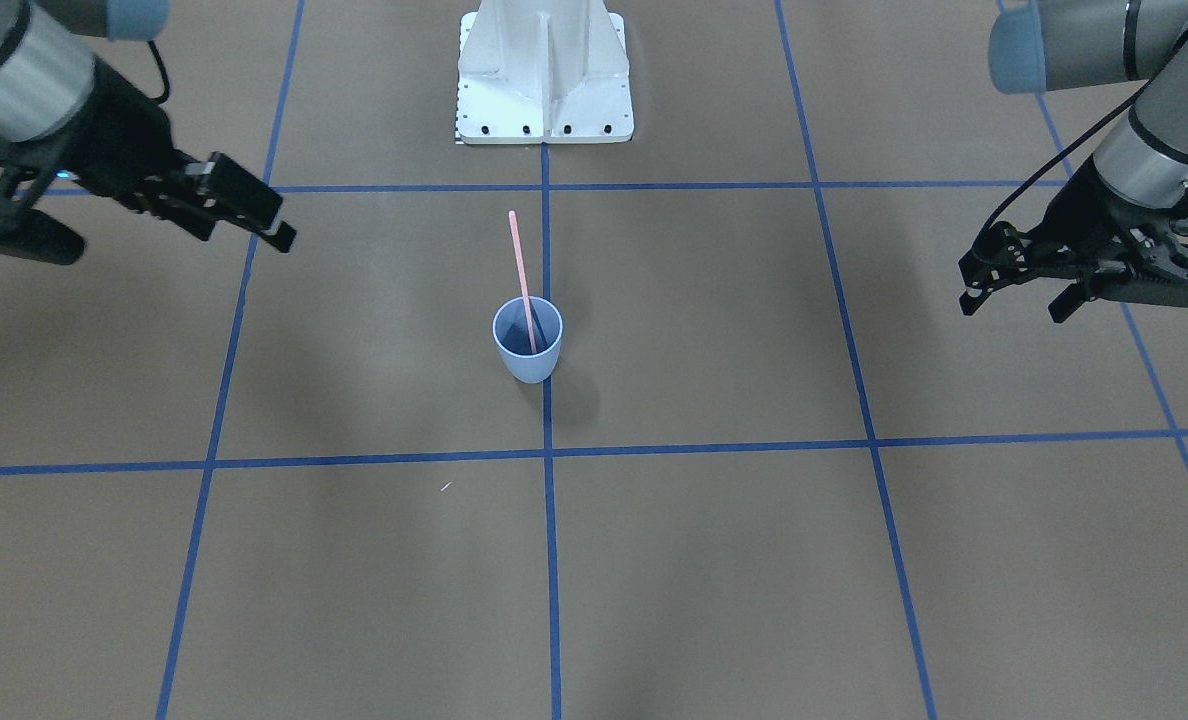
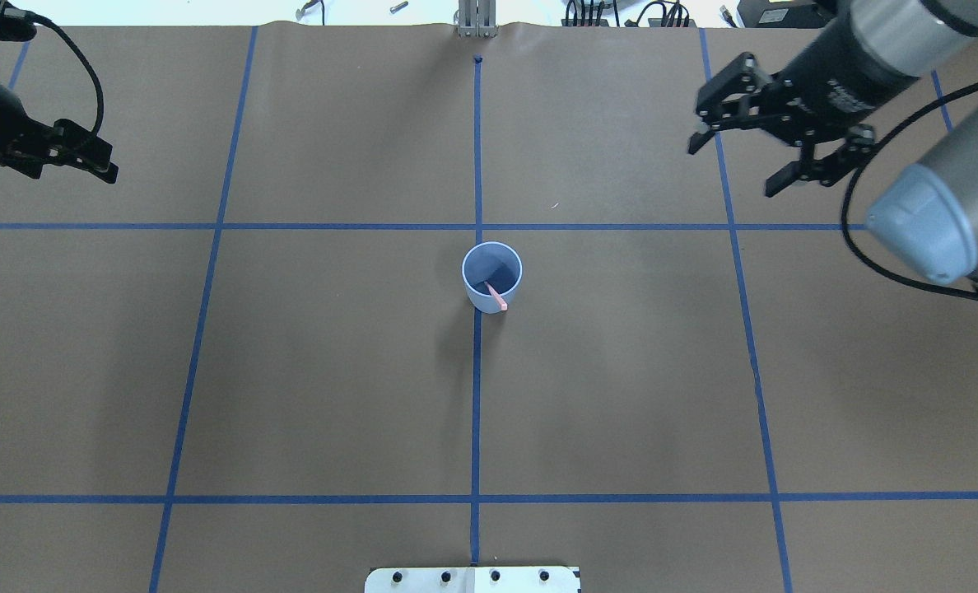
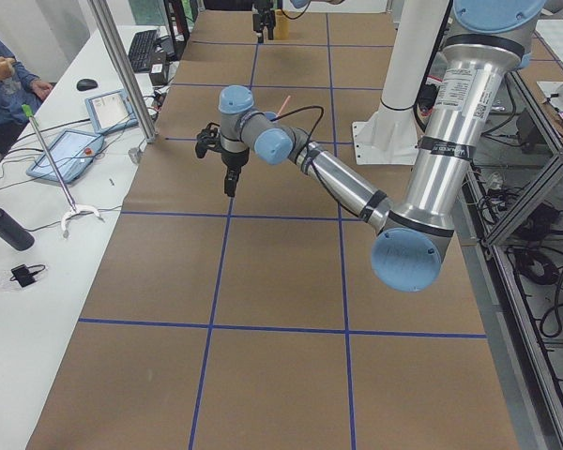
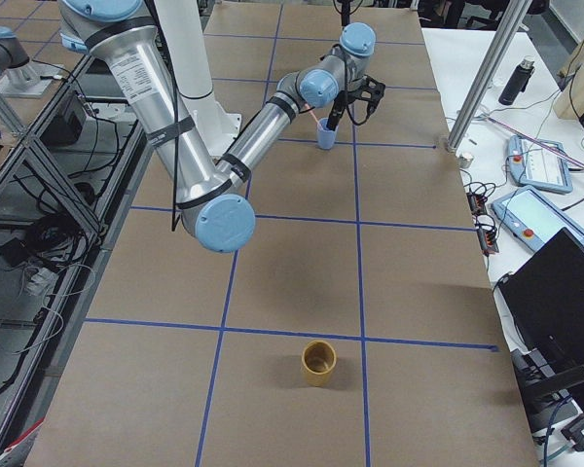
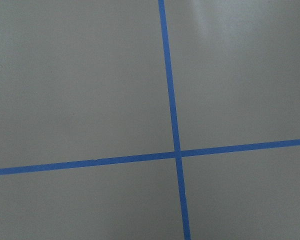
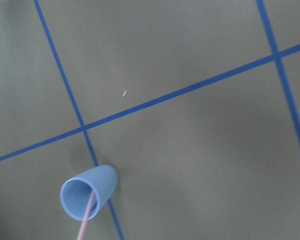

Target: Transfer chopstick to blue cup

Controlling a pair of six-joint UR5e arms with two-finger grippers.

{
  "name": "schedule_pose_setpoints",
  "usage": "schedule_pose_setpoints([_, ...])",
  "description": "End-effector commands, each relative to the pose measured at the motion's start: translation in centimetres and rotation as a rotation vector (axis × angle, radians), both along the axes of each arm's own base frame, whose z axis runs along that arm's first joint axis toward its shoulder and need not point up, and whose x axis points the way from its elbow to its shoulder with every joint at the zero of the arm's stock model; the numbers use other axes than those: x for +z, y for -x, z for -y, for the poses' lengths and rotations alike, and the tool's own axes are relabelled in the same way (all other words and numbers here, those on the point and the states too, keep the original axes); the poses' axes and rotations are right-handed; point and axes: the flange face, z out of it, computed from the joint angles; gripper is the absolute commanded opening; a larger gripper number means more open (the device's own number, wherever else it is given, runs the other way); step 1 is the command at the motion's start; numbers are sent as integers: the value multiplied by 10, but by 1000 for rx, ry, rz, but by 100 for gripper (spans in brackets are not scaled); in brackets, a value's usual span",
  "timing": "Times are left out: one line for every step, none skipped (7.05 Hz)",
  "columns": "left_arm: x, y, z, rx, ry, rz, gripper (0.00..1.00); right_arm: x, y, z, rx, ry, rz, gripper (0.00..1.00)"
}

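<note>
The blue cup (image 1: 527, 340) stands upright at the table's middle, on the centre tape line. The pale pink chopstick (image 1: 521, 268) stands in it, leaning on the rim toward the robot's base. Both also show in the overhead view, cup (image 2: 491, 272) and chopstick (image 2: 496, 297), and in the right wrist view, cup (image 6: 87, 192) and chopstick (image 6: 86, 222). My left gripper (image 1: 1014, 305) is open and empty, raised far to the cup's side. My right gripper (image 2: 732, 171) is open and empty, raised far on the other side.
A brown cup (image 4: 319, 362) stands alone near the table's right end. The robot's white base (image 1: 544, 80) is behind the blue cup. Blue tape lines grid the brown table. A metal pole (image 3: 122, 70) and operators' desk flank the far edge.
</note>
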Motion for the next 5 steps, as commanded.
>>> schedule_pose_setpoints([2,8,2,16,-28,11,98,123,-95,-9,-63,-167,-92,100])
schedule_pose_setpoints([15,19,-1,30,-40,27,98,177,-135,-22,-120,-261,-135,100])
schedule_pose_setpoints([29,38,0,47,-71,51,98,222,-177,-29,-165,-355,-167,100])
schedule_pose_setpoints([51,60,-4,86,-110,84,98,253,-207,-27,-186,-405,-213,100])
schedule_pose_setpoints([70,85,-7,112,-141,112,98,272,-216,-32,-215,-423,-267,100])
